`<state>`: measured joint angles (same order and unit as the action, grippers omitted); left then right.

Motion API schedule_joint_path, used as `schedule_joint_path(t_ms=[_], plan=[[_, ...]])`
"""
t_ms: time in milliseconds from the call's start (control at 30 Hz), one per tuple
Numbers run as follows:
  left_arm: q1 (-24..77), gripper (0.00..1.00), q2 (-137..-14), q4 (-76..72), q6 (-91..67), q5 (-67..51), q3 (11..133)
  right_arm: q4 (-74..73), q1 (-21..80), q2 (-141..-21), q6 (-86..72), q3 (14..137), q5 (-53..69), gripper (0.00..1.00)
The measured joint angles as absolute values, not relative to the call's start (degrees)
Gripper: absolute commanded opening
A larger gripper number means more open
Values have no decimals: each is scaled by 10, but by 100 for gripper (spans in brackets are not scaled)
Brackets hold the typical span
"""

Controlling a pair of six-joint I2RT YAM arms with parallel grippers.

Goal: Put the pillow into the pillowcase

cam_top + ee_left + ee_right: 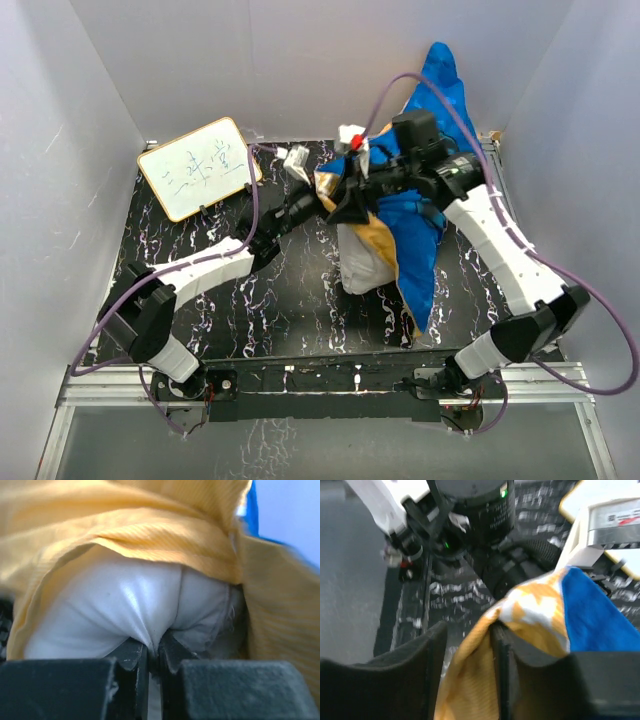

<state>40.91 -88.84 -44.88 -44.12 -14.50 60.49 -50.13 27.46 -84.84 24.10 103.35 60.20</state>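
Note:
The white pillow (pixel 362 268) stands on the black marbled table (pixel 270 300), its upper part under the pillowcase (pixel 420 235), which is blue outside and orange inside and is lifted high at the back. In the left wrist view my left gripper (pixel 154 647) is shut on a pinch of the pillow (pixel 125 605), with the orange pillowcase (pixel 150 520) draped over it. My right gripper (pixel 469 630) has its jaws apart. The pillowcase edge (pixel 470 680) hangs between them and over one finger, and a gap shows beside it. Both grippers meet at the table's middle back, left (pixel 322 207) and right (pixel 347 193).
A whiteboard (pixel 198 168) with writing lies at the back left of the table. White walls close in on three sides. The left arm (pixel 480 510) sits close in front of the right wrist camera. Purple cables loop over both arms.

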Motion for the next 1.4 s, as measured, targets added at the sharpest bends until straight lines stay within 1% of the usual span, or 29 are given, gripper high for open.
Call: schedule_joint_path(t_ms=[33,67,100,133,233,300,367,467,600,700,800,933,1100,1200,1300,1367,1400], plan=[[408,0,-887,-450,-446,-144,583,-517,281,-855,252,1014,588,74],[406,0,-887,-449,-451,-142,557,-539,285,-865,263,1005,580,85],[404,0,-887,-448,-456,-139,532,-558,286,-874,277,1005,578,92],[403,0,-887,-445,-462,-136,508,-571,281,-878,292,1005,581,95],[401,0,-880,-448,-481,-121,456,-590,248,-866,329,1007,601,96],[398,0,-862,-456,-491,-111,437,-588,221,-835,345,1002,609,96],[398,0,-851,-468,-501,-110,430,-579,198,-784,356,972,612,96],[399,0,-848,-489,-515,-111,427,-569,182,-667,379,860,595,97],[399,0,-849,-508,-532,-111,410,-571,183,-537,403,703,531,96],[399,0,-852,-516,-541,-112,408,-533,183,-453,375,587,451,98],[399,0,-864,-541,-554,-117,408,-491,182,-380,336,491,382,98],[399,0,-890,-573,-579,-132,418,-447,182,-357,282,456,350,99],[399,0,-914,-601,-604,-145,439,-375,185,-413,216,450,325,99],[401,0,-924,-611,-617,-152,454,-329,205,-439,181,435,309,99],[404,0,-940,-616,-622,-159,475,-302,243,-439,150,426,274,81],[409,0,-950,-619,-624,-164,490,-286,263,-442,133,426,248,44],[412,0,-955,-623,-625,-168,496,-280,269,-443,127,426,235,27]])
